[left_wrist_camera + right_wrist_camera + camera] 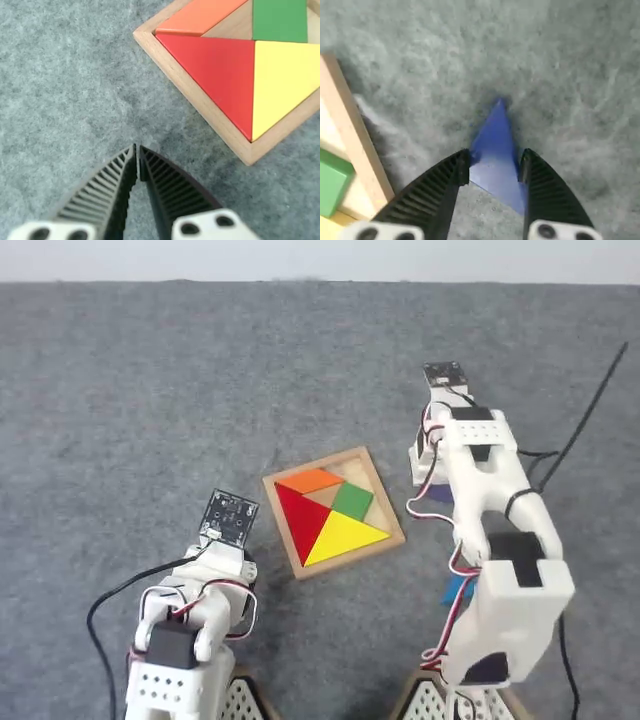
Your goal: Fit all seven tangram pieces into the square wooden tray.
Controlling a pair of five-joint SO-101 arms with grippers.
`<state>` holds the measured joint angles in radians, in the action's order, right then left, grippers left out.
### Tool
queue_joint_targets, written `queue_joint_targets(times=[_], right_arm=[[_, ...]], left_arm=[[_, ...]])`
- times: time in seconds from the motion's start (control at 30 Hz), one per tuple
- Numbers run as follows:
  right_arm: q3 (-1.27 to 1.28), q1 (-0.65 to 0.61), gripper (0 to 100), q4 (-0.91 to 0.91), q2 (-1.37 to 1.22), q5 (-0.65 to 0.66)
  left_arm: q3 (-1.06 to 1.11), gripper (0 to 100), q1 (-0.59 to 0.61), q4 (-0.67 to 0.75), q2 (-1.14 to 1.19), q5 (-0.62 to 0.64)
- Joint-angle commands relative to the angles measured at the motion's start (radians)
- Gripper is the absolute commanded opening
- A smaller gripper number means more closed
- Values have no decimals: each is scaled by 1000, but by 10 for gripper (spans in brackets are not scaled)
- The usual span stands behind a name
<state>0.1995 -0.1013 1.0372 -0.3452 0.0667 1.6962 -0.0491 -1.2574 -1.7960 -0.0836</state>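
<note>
Right gripper [495, 156] pinched blue triangle [495, 135] beside tray [352, 140] — presumably for fitting; left gripper [137, 147] closed, empty, parked clear.

From my console I see grey, felt-like carpet [150, 390] — evenly lit — running back to a pale strip of wall [320, 260] at the far edge.

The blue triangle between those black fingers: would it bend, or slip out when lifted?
Probably stiff: the blue triangle looks like a solid painted block, like the green piece in the tray. It may slip, since its sloping edges meet the ribbed fingers at an angle. Flat, so unlikely to roll.
</note>
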Motion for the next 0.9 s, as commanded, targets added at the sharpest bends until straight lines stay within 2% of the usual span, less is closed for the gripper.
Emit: queue_joint_targets(times=[0.0, 0.13, 0.27, 0.43, 0.7, 0.87], right_arm=[[-32, 8, 163, 45, -24, 14], [-28, 4, 128, 81, -2, 14], [25, -2, 147, 85, 82, 34], [114, -76, 158, 79, 162, 71], [155, -104, 161, 79, 194, 104], [233, -127, 234, 74, 311, 166]], left_arm=[[-12, 13, 5, -5, -21, 5], [-12, 13, 5, -5, -21, 5], [-12, 13, 5, -5, -21, 5], [-12, 13, 5, -5, -21, 5], [-12, 13, 5, -5, -21, 5], [-12, 13, 5, -5, -21, 5]])
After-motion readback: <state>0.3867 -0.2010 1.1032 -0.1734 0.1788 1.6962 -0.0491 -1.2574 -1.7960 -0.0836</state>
